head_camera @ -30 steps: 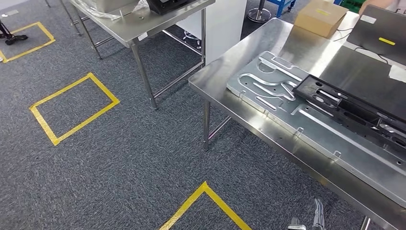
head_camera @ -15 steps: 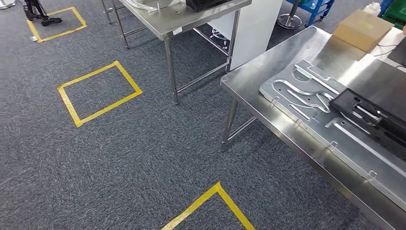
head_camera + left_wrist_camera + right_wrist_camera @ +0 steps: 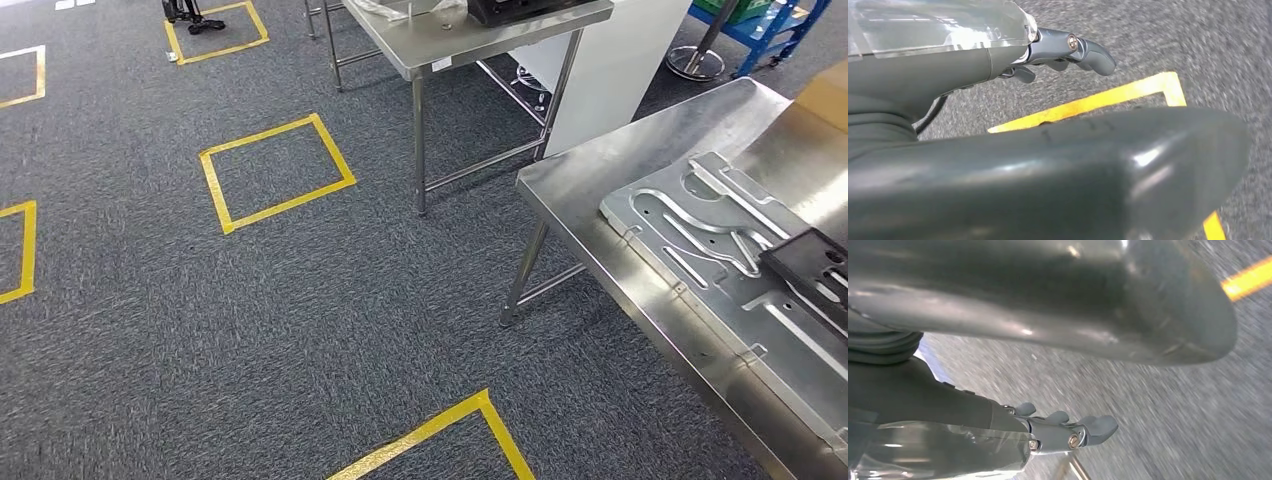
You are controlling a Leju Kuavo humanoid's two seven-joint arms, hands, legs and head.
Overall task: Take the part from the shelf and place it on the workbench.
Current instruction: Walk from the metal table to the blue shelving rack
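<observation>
We're facing carpet with yellow tape squares (image 3: 275, 170). Left of the workbench (image 3: 610, 170) the floor gives walking room. Left hand (image 3: 1068, 50) and right hand (image 3: 1068, 432) hang over carpet, fingers loosely extended, gripping nothing. A blue shelf cart is visible far off to the right, but we can't tell which way the part lies or which hand is nearer. On the workbench: metal plate (image 3: 700, 250), black frame (image 3: 815, 262), close to the near edge.

left hand (image 3: 1068, 52) empty above grey carpet (image 3: 1208, 45), yellow tape (image 3: 1098, 102)
</observation>
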